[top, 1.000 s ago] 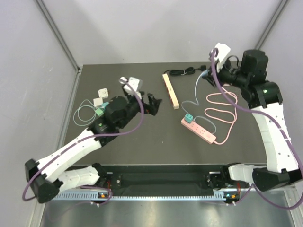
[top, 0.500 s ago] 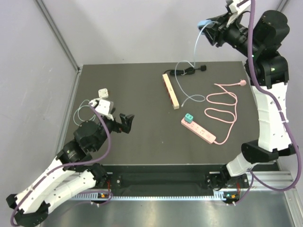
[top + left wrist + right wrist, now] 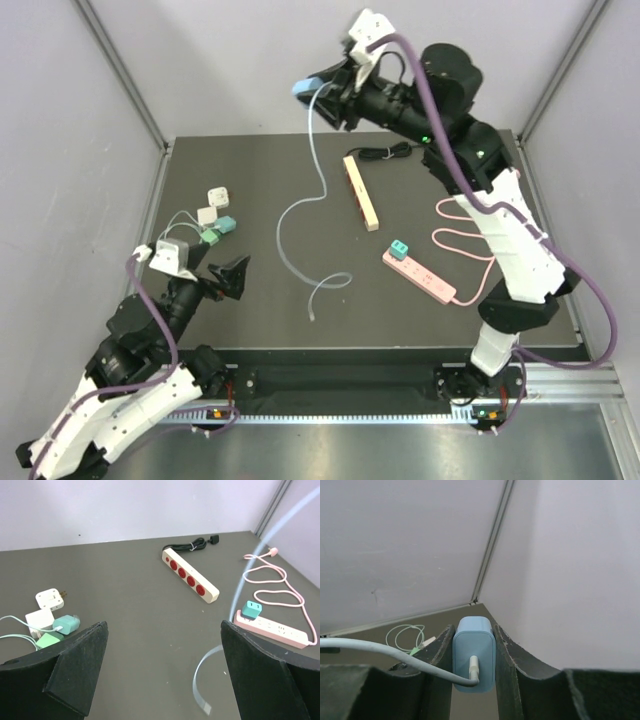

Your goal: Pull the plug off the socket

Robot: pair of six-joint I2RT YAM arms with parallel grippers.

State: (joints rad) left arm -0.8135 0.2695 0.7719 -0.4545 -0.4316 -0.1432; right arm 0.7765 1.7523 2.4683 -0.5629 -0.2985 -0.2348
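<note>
My right gripper (image 3: 322,93) is raised high over the far middle of the table and shut on a light blue plug (image 3: 304,86). In the right wrist view the plug (image 3: 474,652) sits squeezed between both fingers of the gripper (image 3: 474,636). Its pale blue cable (image 3: 300,205) hangs down and curls on the table. A pink power strip (image 3: 422,277) lies at the right with a teal plug (image 3: 399,248) in its end; both show in the left wrist view (image 3: 280,631) (image 3: 251,609). My left gripper (image 3: 232,277) is open and empty at the near left (image 3: 164,630).
A cream power strip with red sockets (image 3: 361,192) and its black cord (image 3: 390,152) lie at the far middle. A pink cable (image 3: 465,225) loops at the right. White, teal and green adapters (image 3: 215,212) with a thin green cable lie at the left.
My right arm has swung up and to the left with the blue plug, dragging its cable across the table. My left arm has drawn back toward the near left.
</note>
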